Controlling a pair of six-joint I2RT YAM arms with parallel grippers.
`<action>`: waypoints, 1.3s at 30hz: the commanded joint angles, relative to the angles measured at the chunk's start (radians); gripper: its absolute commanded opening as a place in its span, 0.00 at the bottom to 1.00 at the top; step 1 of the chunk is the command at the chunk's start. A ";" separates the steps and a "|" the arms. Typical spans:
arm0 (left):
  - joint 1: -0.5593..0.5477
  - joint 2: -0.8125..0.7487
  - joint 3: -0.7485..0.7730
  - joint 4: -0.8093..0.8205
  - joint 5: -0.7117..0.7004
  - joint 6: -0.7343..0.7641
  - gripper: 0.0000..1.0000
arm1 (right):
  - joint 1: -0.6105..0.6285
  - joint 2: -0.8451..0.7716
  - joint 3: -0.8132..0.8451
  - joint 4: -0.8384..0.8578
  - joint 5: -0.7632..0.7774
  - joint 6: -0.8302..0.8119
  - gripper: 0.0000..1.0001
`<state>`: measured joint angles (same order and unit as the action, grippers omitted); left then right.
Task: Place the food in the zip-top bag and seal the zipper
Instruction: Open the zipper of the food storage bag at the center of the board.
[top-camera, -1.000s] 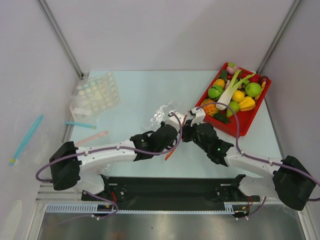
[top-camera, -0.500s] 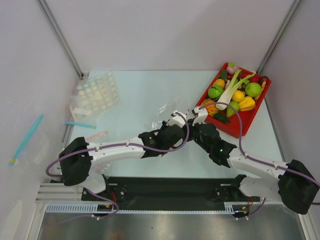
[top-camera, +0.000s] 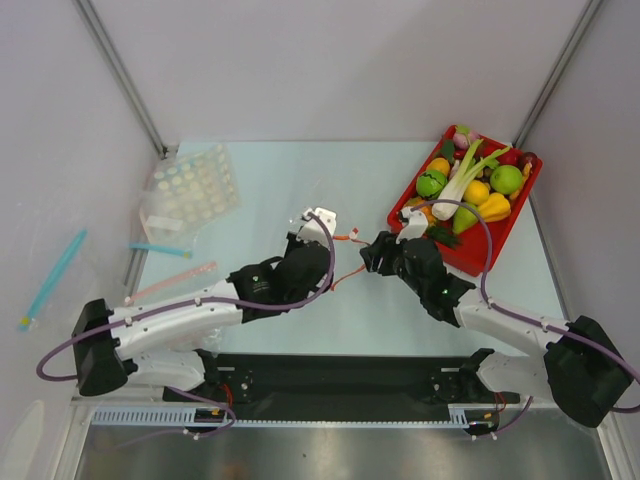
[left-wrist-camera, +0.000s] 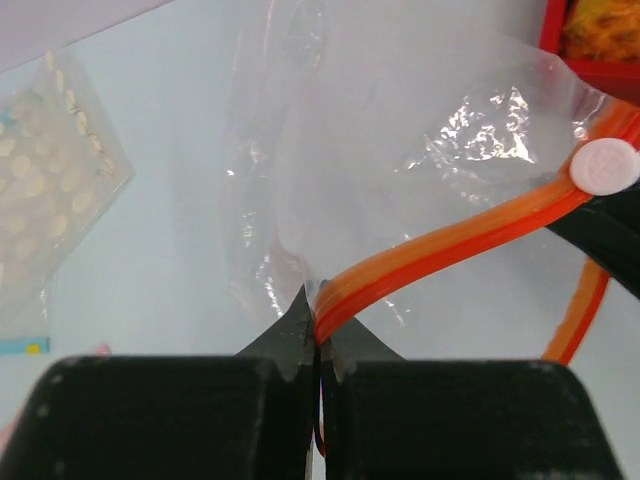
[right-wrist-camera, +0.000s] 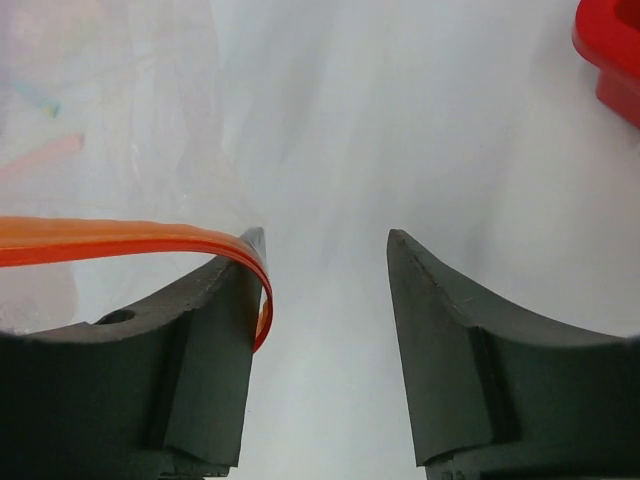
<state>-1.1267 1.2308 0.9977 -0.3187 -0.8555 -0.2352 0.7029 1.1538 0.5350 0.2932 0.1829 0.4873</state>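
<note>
The zip-top bag is clear and crinkled and hangs over the table in front of my left gripper. That gripper is shut on the zipper, the red-orange strip, which carries a white tab. In the top view my left gripper holds the zipper at mid-table. My right gripper stands just to its right. In the right wrist view my right gripper is open, with the zipper only draped over its left finger. The food, including the leek, lies in the red tray.
The red tray at the back right is piled with several toy fruits and vegetables. At the back left lies a clear bag with pale dots, then a blue strip and a pink strip. A blue stick lies beyond the table's left edge.
My left gripper has shut on the zipper and drawn back to the left with it. My right gripper has opened and let the strip go.
</note>
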 joint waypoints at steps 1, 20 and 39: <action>0.018 0.021 0.019 -0.063 -0.072 -0.010 0.00 | -0.006 -0.002 0.034 -0.028 0.035 0.019 0.57; 0.117 0.213 0.033 0.102 0.323 0.051 0.00 | 0.021 0.018 0.042 0.035 -0.105 -0.061 0.82; 0.153 0.285 0.024 0.191 0.288 0.056 0.00 | -0.077 -0.299 -0.066 -0.002 -0.057 -0.050 0.93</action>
<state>-0.9813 1.5242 1.0054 -0.1898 -0.5716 -0.1753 0.6590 0.9092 0.4866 0.2893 0.0902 0.4301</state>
